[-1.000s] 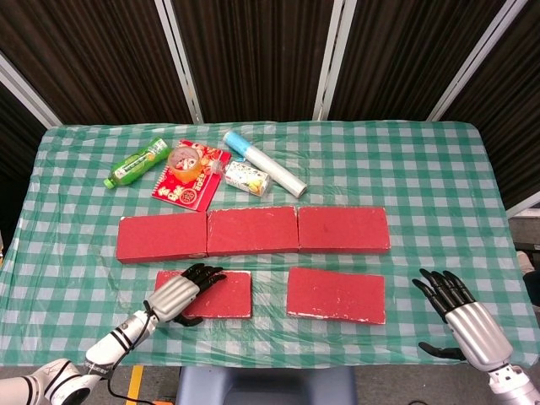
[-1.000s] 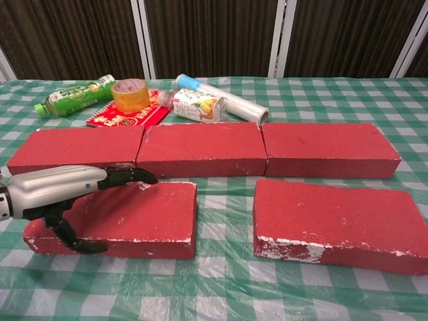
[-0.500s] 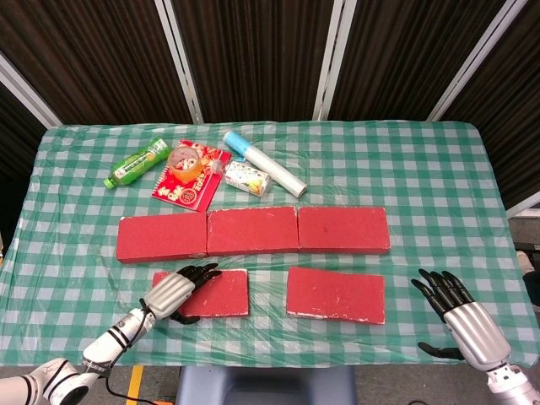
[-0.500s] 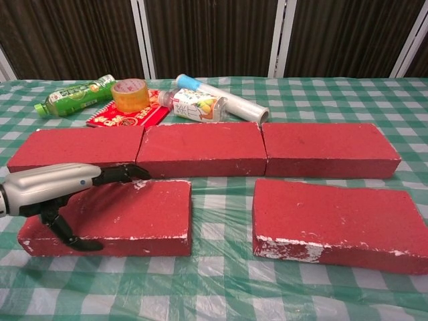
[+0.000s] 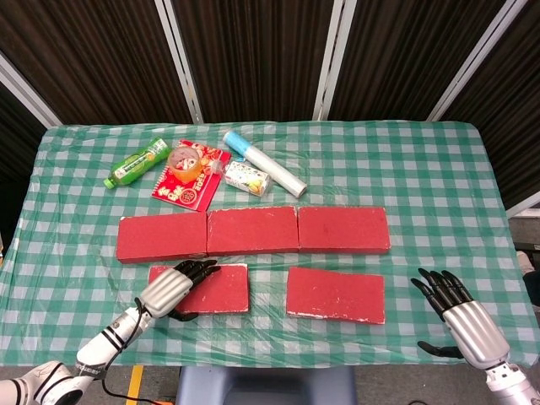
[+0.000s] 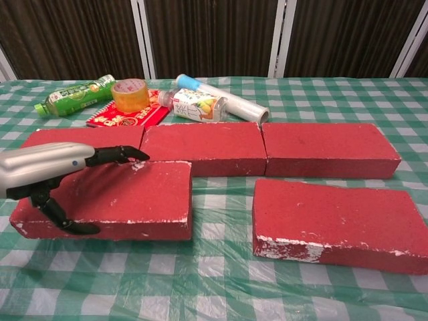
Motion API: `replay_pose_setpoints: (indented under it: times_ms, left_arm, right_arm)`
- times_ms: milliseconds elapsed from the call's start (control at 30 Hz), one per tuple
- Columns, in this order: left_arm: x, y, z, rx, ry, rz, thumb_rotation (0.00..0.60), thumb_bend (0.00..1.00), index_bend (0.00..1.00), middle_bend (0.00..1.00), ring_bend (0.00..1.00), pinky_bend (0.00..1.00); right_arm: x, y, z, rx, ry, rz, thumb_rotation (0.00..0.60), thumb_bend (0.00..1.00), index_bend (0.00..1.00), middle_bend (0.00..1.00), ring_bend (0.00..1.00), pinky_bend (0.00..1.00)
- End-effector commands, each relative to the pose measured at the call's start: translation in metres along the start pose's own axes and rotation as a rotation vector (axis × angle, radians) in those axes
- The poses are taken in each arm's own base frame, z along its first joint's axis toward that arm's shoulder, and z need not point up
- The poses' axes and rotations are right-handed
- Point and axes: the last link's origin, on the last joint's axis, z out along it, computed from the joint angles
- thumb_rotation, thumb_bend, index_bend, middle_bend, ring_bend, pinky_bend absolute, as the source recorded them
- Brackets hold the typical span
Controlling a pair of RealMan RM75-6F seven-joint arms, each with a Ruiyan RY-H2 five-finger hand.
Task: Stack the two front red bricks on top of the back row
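Three red bricks form the back row (image 5: 253, 230) (image 6: 200, 147). In front of it, my left hand (image 5: 173, 288) (image 6: 50, 175) grips the front left red brick (image 5: 215, 288) (image 6: 127, 200), fingers over its top and thumb under its near edge; the brick is lifted off the cloth, its far edge by the back row. The front right red brick (image 5: 336, 294) (image 6: 338, 217) lies flat on the table. My right hand (image 5: 460, 316) hovers open at the table's right front corner, apart from any brick; the chest view does not show it.
At the back left lie a green bottle (image 5: 137, 163), a tape roll (image 5: 186, 158) on a red packet (image 5: 187, 177), a small clear bottle with a label and a roll of clear film (image 5: 266, 164). The checked cloth (image 5: 422, 169) covers the table.
My left hand has raised the front left brick and carried it up toward the back row. The right hand and the other bricks have stayed put.
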Motion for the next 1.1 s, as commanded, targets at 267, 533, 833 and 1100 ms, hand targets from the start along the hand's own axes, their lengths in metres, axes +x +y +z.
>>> replay_pose_setpoints:
  times_ms: [267,533,833,1100]
  left_arm:
    - [0.061,-0.004,0.023,0.027,0.123,0.059,0.6,0.25,0.0,0.11,0.45,0.71]
    - [0.092,-0.015,0.058,0.046,0.12,0.097,0.6,0.25,0.0,0.13,0.46,0.72]
    - [0.101,-0.036,0.094,0.107,0.091,0.06,0.6,0.25,0.0,0.13,0.46,0.71]
    - [0.094,-0.044,0.098,0.117,0.099,0.013,0.6,0.25,0.0,0.14,0.46,0.71]
  right_arm:
    - [-0.002,0.002,0.004,-0.022,-0.005,-0.007,0.6,0.08,0.0,0.0,0.0,0.0]
    - [-0.003,0.004,0.01,-0.055,-0.002,-0.016,0.6,0.08,0.0,0.0,0.0,0.0]
    - [-0.003,0.008,0.012,-0.089,0.003,-0.024,0.6,0.08,0.0,0.0,0.0,0.0]
    - [-0.002,0.011,0.013,-0.106,0.006,-0.023,0.6,0.08,0.0,0.0,0.0,0.0]
